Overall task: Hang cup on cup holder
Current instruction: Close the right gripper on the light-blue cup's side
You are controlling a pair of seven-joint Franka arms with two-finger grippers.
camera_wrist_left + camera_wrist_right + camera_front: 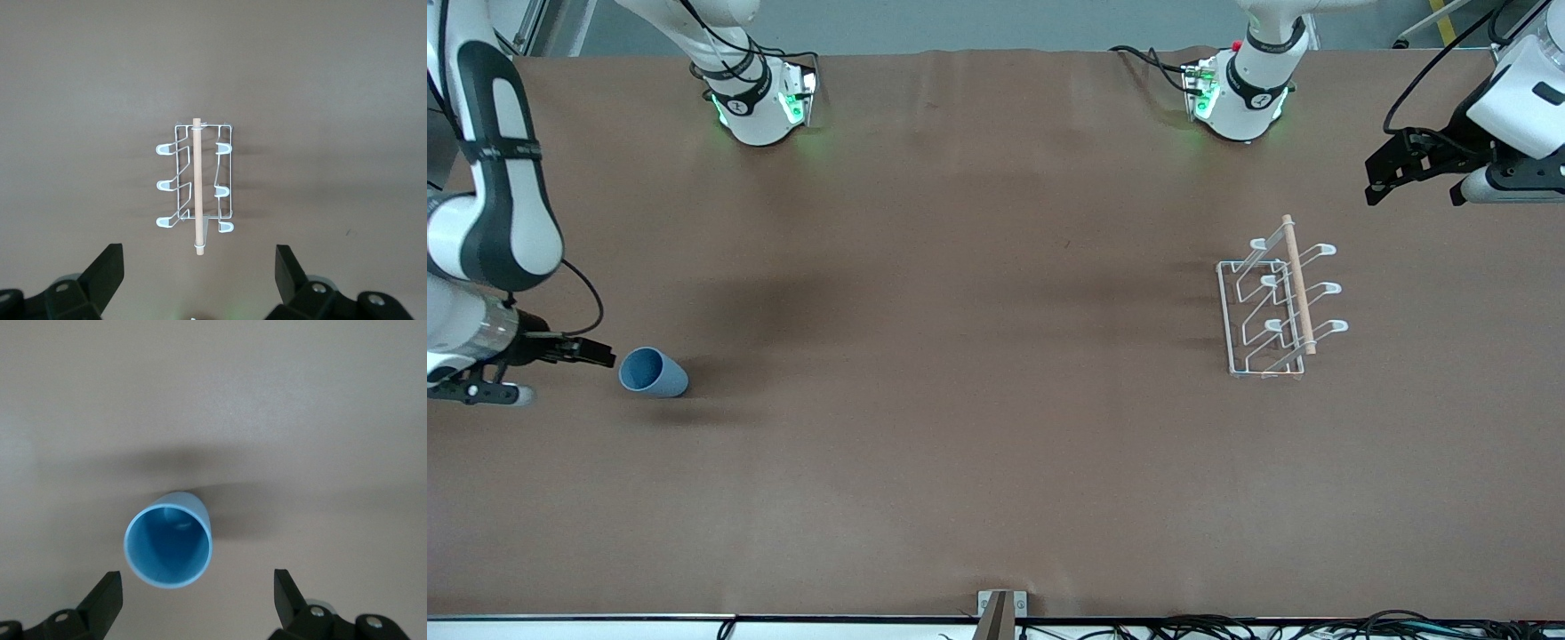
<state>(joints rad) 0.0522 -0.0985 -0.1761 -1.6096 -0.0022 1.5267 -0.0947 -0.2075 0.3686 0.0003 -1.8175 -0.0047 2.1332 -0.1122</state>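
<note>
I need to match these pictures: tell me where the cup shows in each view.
Front view: the cup stands upright at the right arm's end of the table, beside the open right gripper.
Left wrist view: not in it; only the cup holder shows.
Right wrist view: its mouth faces the camera, low in the picture.
Shared landmark: the brown table.

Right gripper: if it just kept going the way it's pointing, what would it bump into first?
Probably the cup. The open right gripper faces its mouth, and the cup stands upright just ahead, a bit off-centre, so one finger might touch the rim first.
</note>
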